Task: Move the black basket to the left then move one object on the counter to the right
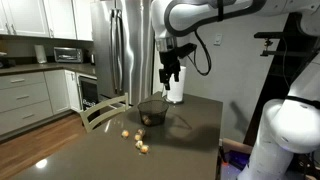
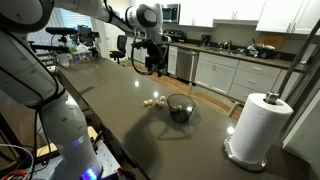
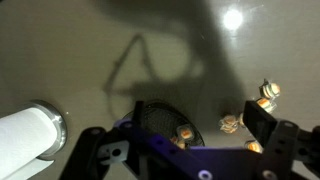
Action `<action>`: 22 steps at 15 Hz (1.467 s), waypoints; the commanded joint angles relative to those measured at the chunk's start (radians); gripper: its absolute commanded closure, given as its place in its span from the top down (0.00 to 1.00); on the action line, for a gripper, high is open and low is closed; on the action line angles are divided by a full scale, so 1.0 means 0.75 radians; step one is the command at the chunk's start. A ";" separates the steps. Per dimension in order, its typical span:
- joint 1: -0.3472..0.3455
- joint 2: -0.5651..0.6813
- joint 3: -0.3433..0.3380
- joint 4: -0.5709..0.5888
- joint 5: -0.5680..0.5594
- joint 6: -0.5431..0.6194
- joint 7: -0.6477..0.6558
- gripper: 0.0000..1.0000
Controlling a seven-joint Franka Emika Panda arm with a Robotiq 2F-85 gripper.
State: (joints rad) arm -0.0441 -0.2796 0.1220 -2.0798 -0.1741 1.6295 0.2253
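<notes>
The black wire basket sits on the dark counter, with small pale objects inside it. It also shows in an exterior view and in the wrist view. My gripper hangs above the counter, high above the basket and apart from it, open and empty. It also shows in an exterior view. In the wrist view the two fingers are spread, with the basket below between them. Several small pale objects lie loose on the counter beside the basket, and show in an exterior view and in the wrist view.
A white paper towel roll stands upright on the counter near the basket, and shows in an exterior view and in the wrist view. A wooden chair stands at the counter's edge. A steel fridge and white cabinets lie beyond.
</notes>
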 commanded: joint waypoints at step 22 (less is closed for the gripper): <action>0.023 0.230 -0.136 0.110 0.082 0.301 -0.094 1.00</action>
State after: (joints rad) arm -0.0231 -0.1559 0.0553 -2.0307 -0.1569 1.8016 0.2090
